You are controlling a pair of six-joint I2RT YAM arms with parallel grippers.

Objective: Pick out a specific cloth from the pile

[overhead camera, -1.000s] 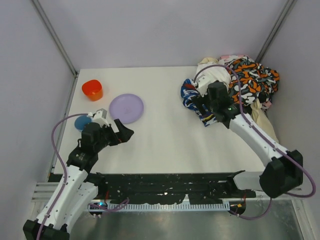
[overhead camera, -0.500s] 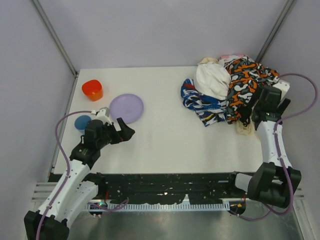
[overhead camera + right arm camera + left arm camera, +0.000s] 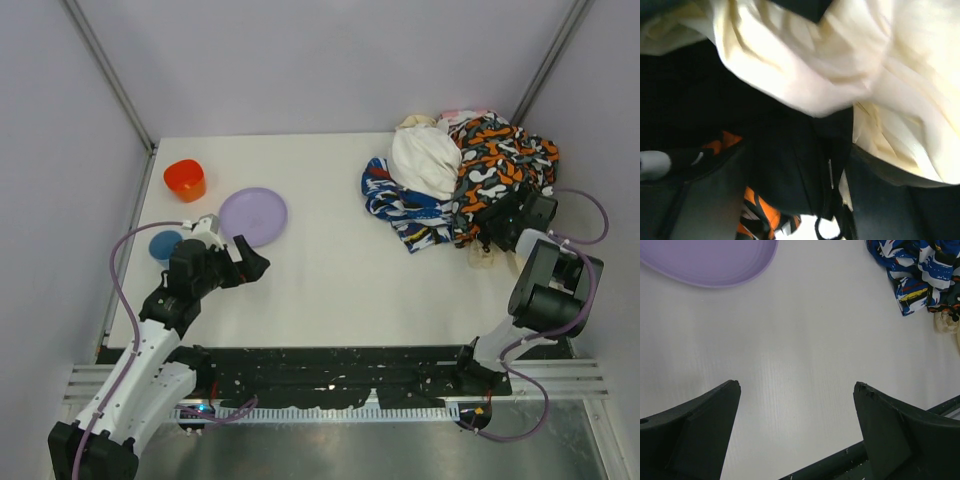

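Black soft fabric with thin strings (image 3: 782, 192) sits between the right hand's (image 3: 796, 152) wide-spread fingers, beneath a cream cloth (image 3: 840, 60) at the mixed garment pile's (image 3: 495, 150) right edge. Left hand (image 3: 795, 390) gapes empty above the white tabletop (image 3: 805, 320).

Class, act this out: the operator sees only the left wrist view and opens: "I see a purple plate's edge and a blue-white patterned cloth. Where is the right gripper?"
Observer: The right gripper is pushed into the right side of the heap of mixed garments.
Operator: What lies between its fingers?
Observer: Plain black soft fabric, with a cream cloth next to it; whether it is clamped, I cannot tell.
Operator: Anything beside the round purple plate?
Observer: An orange cup and a small blue dish to its left.
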